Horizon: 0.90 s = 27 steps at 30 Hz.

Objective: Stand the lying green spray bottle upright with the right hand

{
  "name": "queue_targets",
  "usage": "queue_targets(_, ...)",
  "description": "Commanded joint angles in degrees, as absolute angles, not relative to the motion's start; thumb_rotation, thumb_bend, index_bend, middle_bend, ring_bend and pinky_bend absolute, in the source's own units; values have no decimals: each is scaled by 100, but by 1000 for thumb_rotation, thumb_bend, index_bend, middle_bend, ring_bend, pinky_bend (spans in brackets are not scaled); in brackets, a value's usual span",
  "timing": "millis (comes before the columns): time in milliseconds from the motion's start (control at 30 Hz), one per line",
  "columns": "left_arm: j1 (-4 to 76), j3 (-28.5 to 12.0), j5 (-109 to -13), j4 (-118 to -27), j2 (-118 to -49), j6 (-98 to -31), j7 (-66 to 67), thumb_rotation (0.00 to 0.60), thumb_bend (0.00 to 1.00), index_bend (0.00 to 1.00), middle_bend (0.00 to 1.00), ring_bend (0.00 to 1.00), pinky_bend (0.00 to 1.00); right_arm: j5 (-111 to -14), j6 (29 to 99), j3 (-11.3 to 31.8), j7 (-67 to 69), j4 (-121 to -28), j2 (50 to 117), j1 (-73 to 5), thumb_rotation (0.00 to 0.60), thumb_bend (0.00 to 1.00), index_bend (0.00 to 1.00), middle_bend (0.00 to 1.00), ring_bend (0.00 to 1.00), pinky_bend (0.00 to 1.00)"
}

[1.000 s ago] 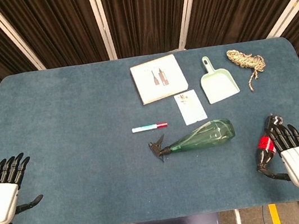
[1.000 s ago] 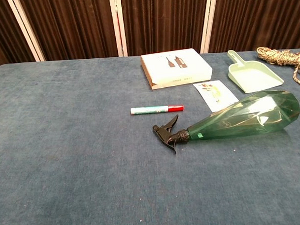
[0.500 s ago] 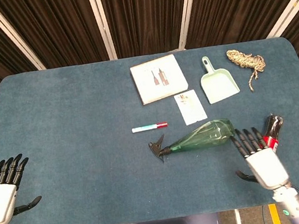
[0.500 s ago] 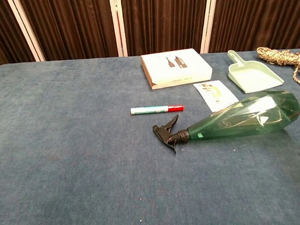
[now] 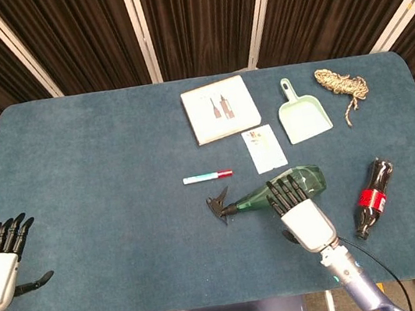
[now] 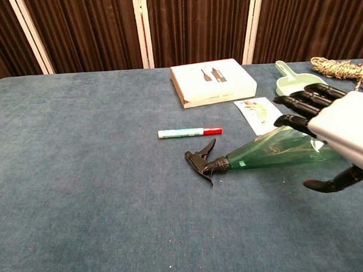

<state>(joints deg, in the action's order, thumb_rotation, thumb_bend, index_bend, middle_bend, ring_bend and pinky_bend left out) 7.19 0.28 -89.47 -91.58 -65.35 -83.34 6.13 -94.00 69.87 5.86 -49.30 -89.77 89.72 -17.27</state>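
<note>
Right hand (image 5: pixel 302 211) has swung in from beside the cola bottle (image 5: pixel 372 199), which now lies uncovered, and hovers over the fat end of the green spray bottle (image 5: pixel 276 189). Fingers spread, holding nothing; contact cannot be told. Spray bottle lies on its side just below the marker (image 5: pixel 208 177), black nozzle (image 6: pixel 203 160) toward it. Step: reach, grasp not yet made. Next: close round the body, then tip it base-down. Left hand (image 5: pixel 0 265) spread, well apart.

green spray bottle (image 5: pixel 284 187), black nozzle (image 5: pixel 222 204), blue table (image 5: pixel 97 157).
</note>
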Motion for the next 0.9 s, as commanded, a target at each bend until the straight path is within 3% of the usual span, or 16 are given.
queue_targets(33,729,-12,-8880,-9168,-6552,-8301,645,600,79,0,0,0,46,-9357,6935,616,-5077,-9095,9035,-1808,600,254,194,0,0,0)
queue_targets(433,767,-39,-8787,-9193,-6546,-8201,703,600,80,0,0,0,45,-8808,6153,811,-6053,-8754,9472,-2354,600,284,220,0,0,0)
queue_targets(900,827,-164,-8428,-9173,-6609,-8015,873,600,81,0,0,0,46,-8429,5761,1043,-5981,-8193,9596,-2870,600,286,234,0,0,0)
